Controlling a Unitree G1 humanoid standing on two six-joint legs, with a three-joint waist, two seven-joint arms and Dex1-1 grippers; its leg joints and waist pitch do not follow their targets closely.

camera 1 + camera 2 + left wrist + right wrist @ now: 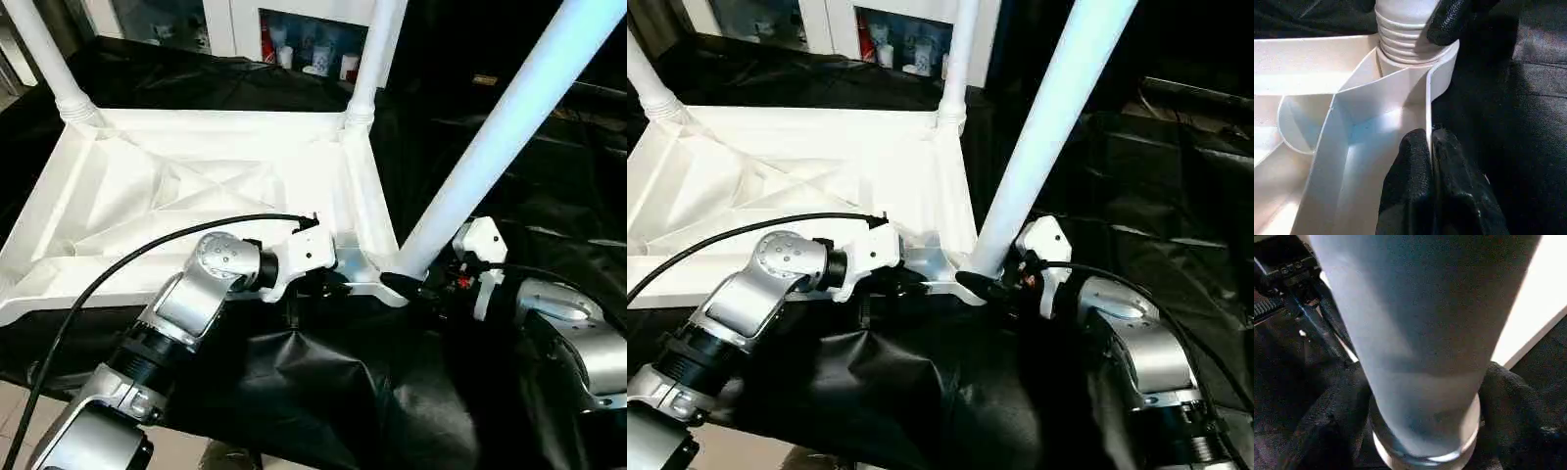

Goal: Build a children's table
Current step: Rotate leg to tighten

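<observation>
While the upturned tabletop (196, 186) lies on black sheeting (323, 392), its near rim is pinched by the left gripper (1430, 147); the leaning leg (509, 127) in the corner socket is straddled by the right gripper (1420, 396), grip unclear.

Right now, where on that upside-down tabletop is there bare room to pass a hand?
The tabletop's ribbed middle, between the two far legs and the near rim, is bare. The near right corner is crowded: the left tool pinches the rim there, and the right tool flanks the third leg in its socket.
</observation>
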